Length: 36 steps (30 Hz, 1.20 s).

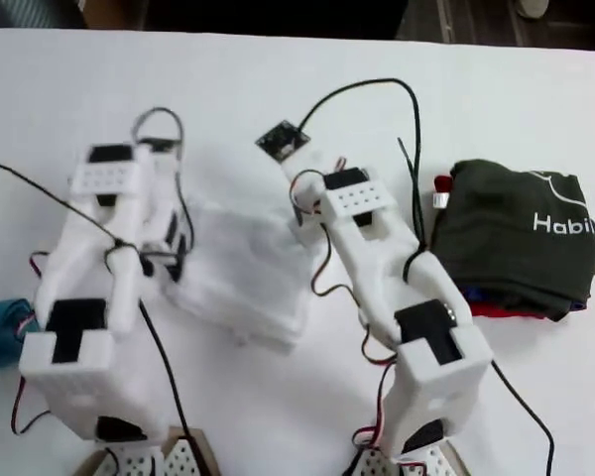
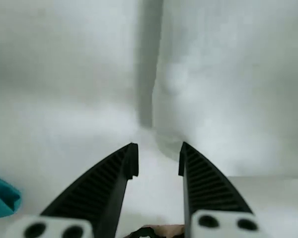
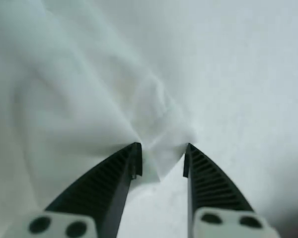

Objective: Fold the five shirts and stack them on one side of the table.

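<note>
Both pairs of jaws stand apart by about the same moderate gap. From above, the fingertips of each arm are mostly hidden under its own white body, and the white shirt (image 1: pixel 248 278) is hard to pick out against the white table (image 1: pixel 278 89). It lies rumpled between the two arms. Both arms lean forward and bend down toward it, one on each side. The left gripper (image 2: pixel 157 158) sits low over bare table with nothing between its fingers, just short of a raised fold of the shirt (image 2: pixel 228 89). A scrap of teal cloth (image 2: pixel 2 198) shows at the edge beside it. The right gripper (image 3: pixel 161 156) has a puckered corner of the shirt (image 3: pixel 89 89) lying between its fingertips. The cloth seems to touch both, though a firm pinch cannot be confirmed. Well apart on the right side rests a folded stack, with a dark green shirt (image 1: pixel 516 238) on top and a red one (image 1: pixel 506 310) peeking out below.
</note>
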Each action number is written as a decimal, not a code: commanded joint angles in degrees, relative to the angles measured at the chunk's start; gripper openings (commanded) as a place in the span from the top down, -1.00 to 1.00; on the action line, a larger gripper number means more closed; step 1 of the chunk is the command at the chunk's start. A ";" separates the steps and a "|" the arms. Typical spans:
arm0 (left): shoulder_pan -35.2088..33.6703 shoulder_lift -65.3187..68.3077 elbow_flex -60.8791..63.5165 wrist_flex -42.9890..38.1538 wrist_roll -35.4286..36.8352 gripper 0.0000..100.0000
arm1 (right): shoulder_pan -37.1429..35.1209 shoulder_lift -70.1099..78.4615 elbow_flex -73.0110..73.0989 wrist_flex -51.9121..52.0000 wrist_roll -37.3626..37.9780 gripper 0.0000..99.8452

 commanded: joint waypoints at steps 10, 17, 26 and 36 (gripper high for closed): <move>2.90 -6.77 9.27 -9.32 -5.71 0.68 | 6.02 -0.04 -16.18 10.68 1.05 0.70; 2.99 -6.77 9.10 -10.11 -5.63 0.68 | 4.62 0.13 -21.63 22.99 1.23 0.50; 2.90 -6.77 9.19 -10.90 -5.54 0.68 | -2.86 0.57 -19.87 25.19 2.64 0.47; 2.90 -6.86 9.19 -10.73 -5.54 0.68 | -3.82 5.67 -16.35 23.78 2.64 0.47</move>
